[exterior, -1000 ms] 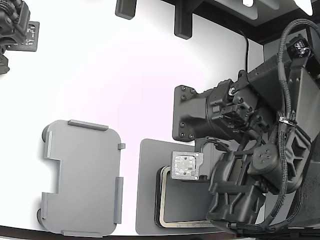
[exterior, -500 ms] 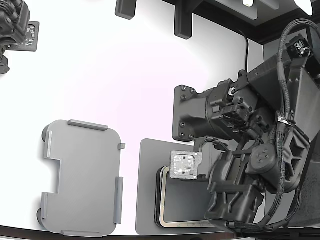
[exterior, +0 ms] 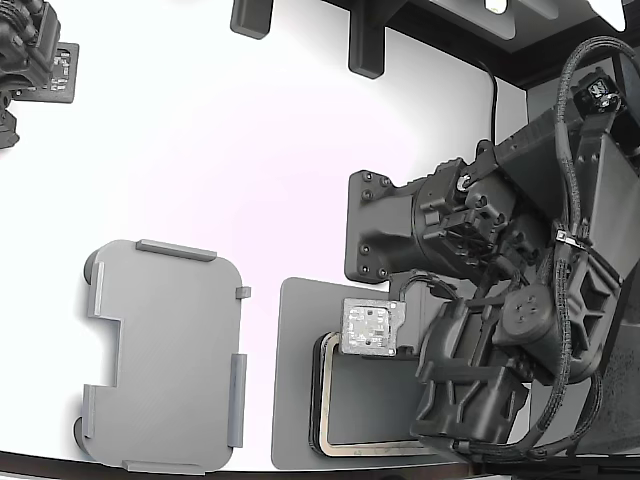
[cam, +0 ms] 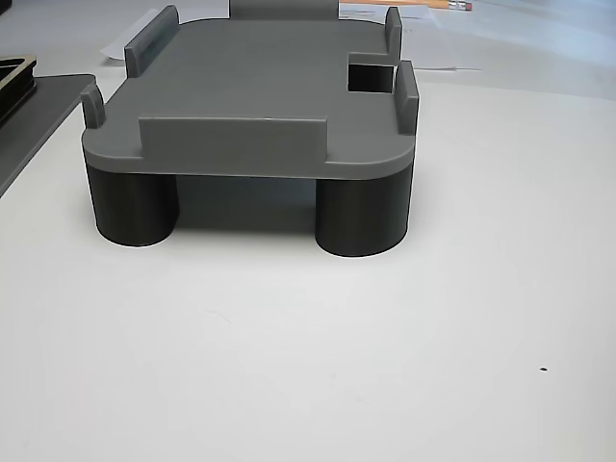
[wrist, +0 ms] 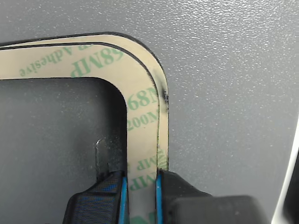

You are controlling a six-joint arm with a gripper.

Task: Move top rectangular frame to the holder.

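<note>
Top rectangular frame (wrist: 142, 116): only 1 rounded corner and parts of 2 sides are shown in the wrist view; the rest is cut off by the picture's edges.
Frame in the exterior view (exterior: 325, 400): its right part is hidden under the arm (exterior: 500, 330).
Gripper (wrist: 140, 196): only the 2 fingertips are seen; the strip between them appears to be touched on both sides.
Holder (cam: 250, 87): its far edge is cut off in the other view.
Dark plate (cam: 29, 115): only 1 corner is seen there.

The top rectangular frame (wrist: 142, 105) bears repeated green print, upside down in the wrist view: "Adhesive", "8MP", "200M", and further fragments cut off.
</note>
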